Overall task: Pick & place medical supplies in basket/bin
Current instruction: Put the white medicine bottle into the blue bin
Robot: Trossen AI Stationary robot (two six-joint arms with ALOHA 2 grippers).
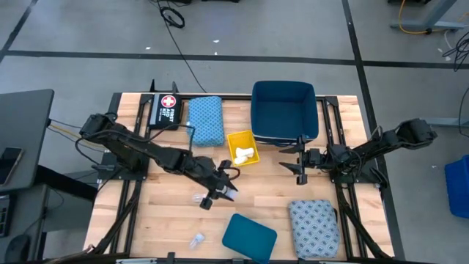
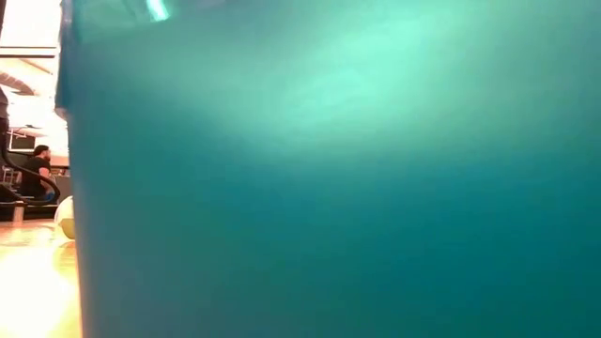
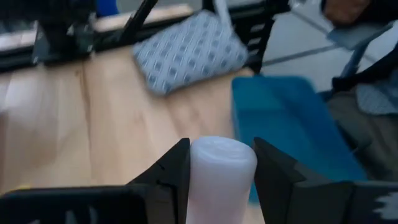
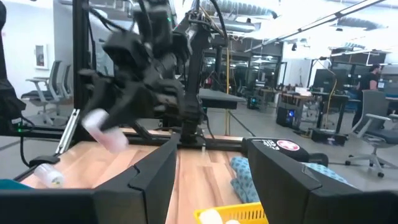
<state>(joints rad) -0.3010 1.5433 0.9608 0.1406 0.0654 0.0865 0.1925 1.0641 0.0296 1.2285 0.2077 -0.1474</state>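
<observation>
My left gripper (image 1: 220, 193) is over the middle of the table, shut on a small white roll (image 3: 221, 175). The right wrist view also shows this roll (image 4: 103, 130) held above the wood. More white rolls (image 1: 244, 154) lie in the small yellow bin (image 1: 242, 137). Two tiny clear packets (image 1: 198, 198) (image 1: 196, 240) lie flat on the table. The blue patterned pad (image 1: 206, 119) lies flat by the far edge. The grey-blue pad (image 1: 314, 227) lies flat near the front. My right gripper (image 1: 300, 163) waits open, right of the yellow bin. My left gripper pinches the white roll across its rounded side (image 3: 198, 180), one dark finger (image 3: 174, 174) on each flank. One end of the roll sticks out past the fingertips. In the right wrist view the roll is tilted and lifted clear of the table.
A large dark blue bin (image 1: 284, 132) stands at the far edge behind the yellow bin. The black case with a red-and-white cross (image 1: 167, 108) sits at the far left. A teal open bin stands at the near edge and fills the low view (image 2: 329, 188).
</observation>
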